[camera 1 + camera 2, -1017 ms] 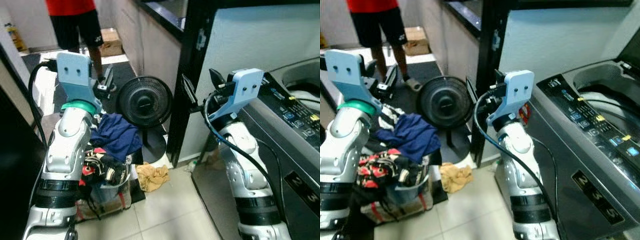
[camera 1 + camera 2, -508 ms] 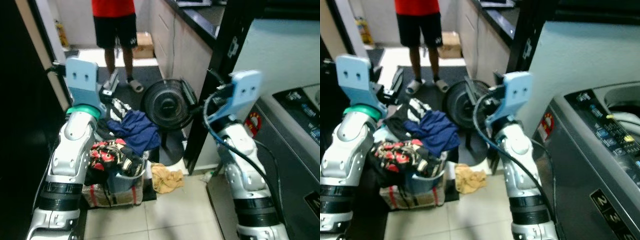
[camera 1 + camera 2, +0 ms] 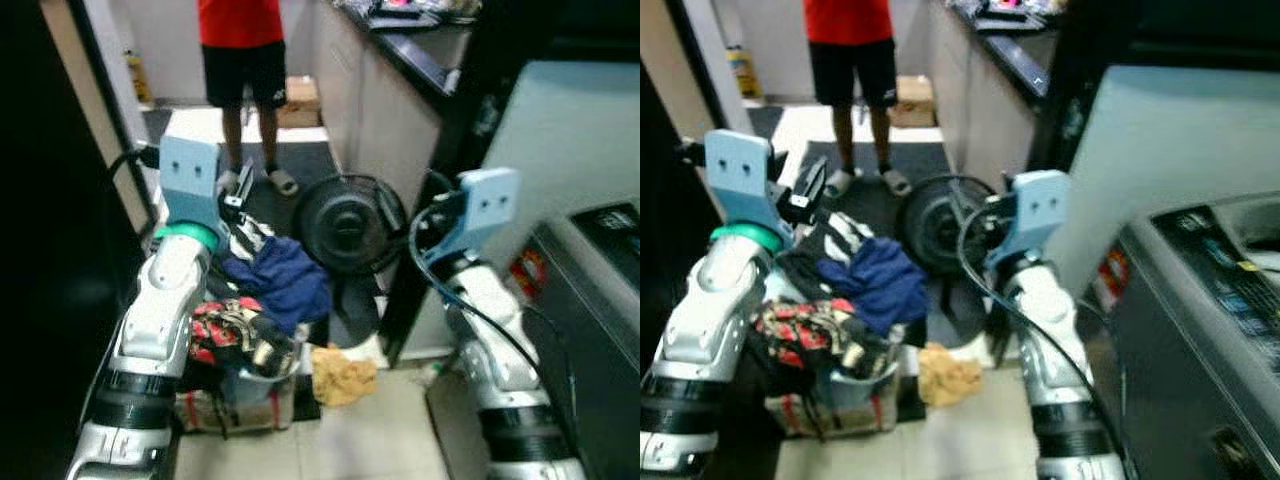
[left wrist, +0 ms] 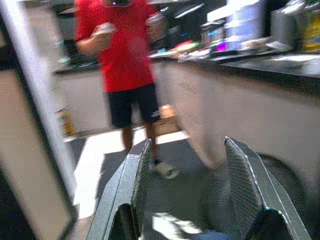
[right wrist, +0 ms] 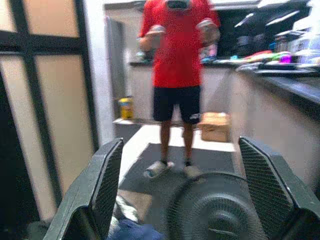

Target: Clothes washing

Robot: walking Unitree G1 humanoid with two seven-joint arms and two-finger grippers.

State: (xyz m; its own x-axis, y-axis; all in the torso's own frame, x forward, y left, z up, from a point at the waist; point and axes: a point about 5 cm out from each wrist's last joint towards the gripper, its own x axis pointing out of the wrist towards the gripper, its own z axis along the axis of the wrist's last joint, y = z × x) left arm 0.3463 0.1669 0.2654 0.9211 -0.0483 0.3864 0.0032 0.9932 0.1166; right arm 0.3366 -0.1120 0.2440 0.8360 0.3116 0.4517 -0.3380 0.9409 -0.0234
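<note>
**Lining up on the laundry basket**

Nearest, at 4 o'clock, the washing machine point(image 3: 1200, 300) stands beside the right arm. At 7 o'clock a basket point(image 3: 245, 375) sits on the tiled floor, heaped with clothes: a red patterned garment point(image 3: 225, 325) and a blue shirt point(image 3: 280, 280) on top. A yellow cloth point(image 3: 343, 375) lies on the floor just beside it.

The left gripper point(image 4: 187, 190) hangs above the heap, fingers spread wide and empty; the right gripper point(image 5: 187, 200) is likewise wide and empty, pointing toward the floor fan point(image 3: 348, 220) at 12 o'clock. Beyond, a person point(image 3: 240, 70) stands on a dark mat.

To pick well, I judge the left gripper should drop straight onto the blue shirt's raised fold and pinch deep, keeping clear of the fan.
</note>
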